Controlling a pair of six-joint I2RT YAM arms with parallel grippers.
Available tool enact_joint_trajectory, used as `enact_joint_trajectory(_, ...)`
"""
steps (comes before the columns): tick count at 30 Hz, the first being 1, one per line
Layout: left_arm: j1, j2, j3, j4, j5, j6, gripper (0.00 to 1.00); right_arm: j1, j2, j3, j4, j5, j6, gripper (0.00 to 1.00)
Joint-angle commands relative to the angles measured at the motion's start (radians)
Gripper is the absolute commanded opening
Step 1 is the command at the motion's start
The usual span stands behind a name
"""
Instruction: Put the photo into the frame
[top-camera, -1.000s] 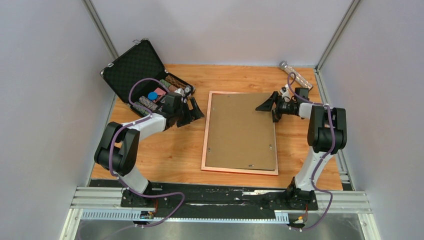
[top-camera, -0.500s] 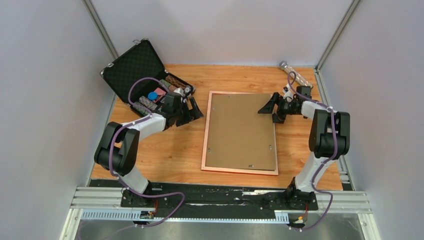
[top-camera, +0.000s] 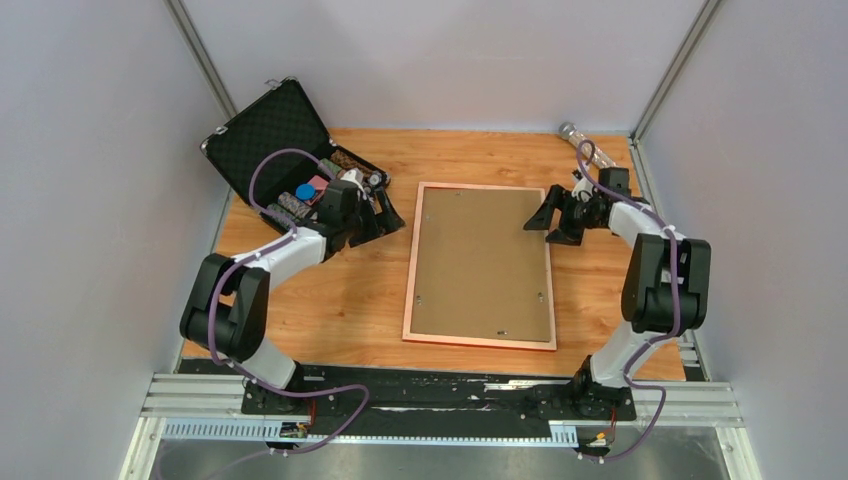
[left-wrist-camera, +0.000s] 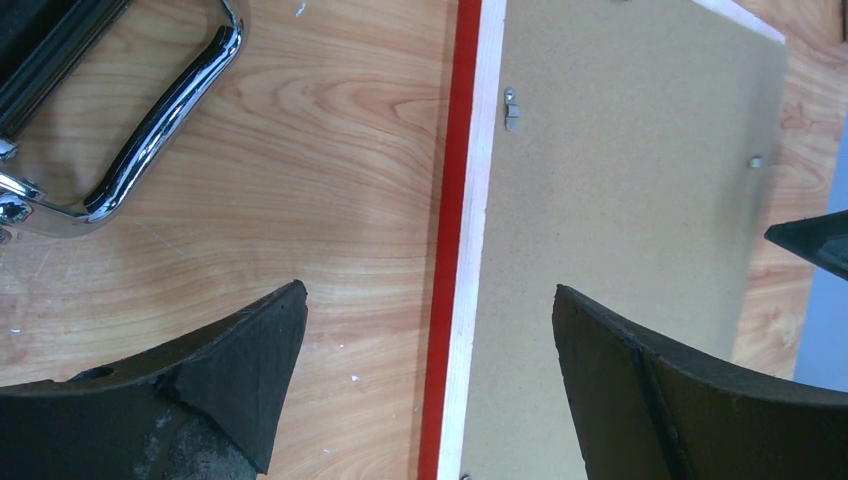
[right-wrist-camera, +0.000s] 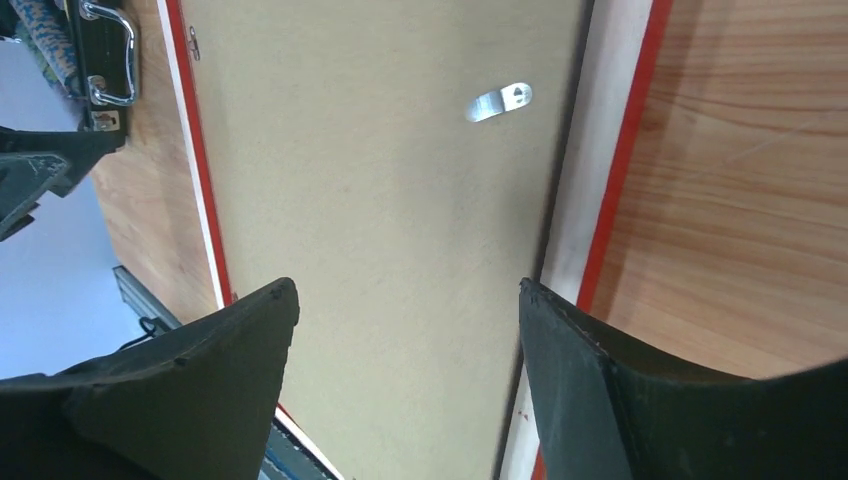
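Frame (top-camera: 411, 265) flat on table (top-camera: 340, 300), mid-field between both arms, long side running near to far. Copper rim up, brown board (top-camera: 480, 262) filling it. Left gripper (top-camera: 385, 213): jaws wide, nothing between them. It sits just off the frame's far-left corner, on the case side. From its wrist camera the left gripper (left-wrist-camera: 428, 300) looks down with one finger over bare wood and the other over the board. The frame's red outer edge and pale inner strip run up between the fingers. Neither finger touches the frame. A small metal tab (left-wrist-camera: 511, 108) is on the board just inside that edge. Right gripper (top-camera: 549, 226): jaws also wide, holding nothing, at the frame's far-right corner. From its wrist camera the right gripper (right-wrist-camera: 406, 290) has one finger over the board, the other over the frame's right edge and the wood beyond. A second tab (right-wrist-camera: 497, 100) is on the board near that edge. Outward: black case (top-camera: 270, 135) open at far left, small items inside, its chrome handle (left-wrist-camera: 150, 130) toward the frame. A clear cylinder (top-camera: 592, 152) lies at the table's far-right corner, well apart from the frame.
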Motion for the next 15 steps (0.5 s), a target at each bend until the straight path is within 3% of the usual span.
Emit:
enact_joint_trajectory(1,0.005,-0.046,-0.007,0.015,-0.019,0.015,1.00,0.002,-0.109,-0.001,-0.017,0.067,-0.067,0.80)
enact_joint_trajectory(11,0.006,-0.113,0.028,-0.022,-0.020,0.069,1.00,0.017,-0.310,-0.054,-0.020,0.151,-0.180,0.97)
enact_joint_trajectory(15,0.006,-0.183,0.012,-0.001,-0.033,0.097,1.00,0.058,-0.393,-0.080,-0.001,0.212,-0.258,1.00)
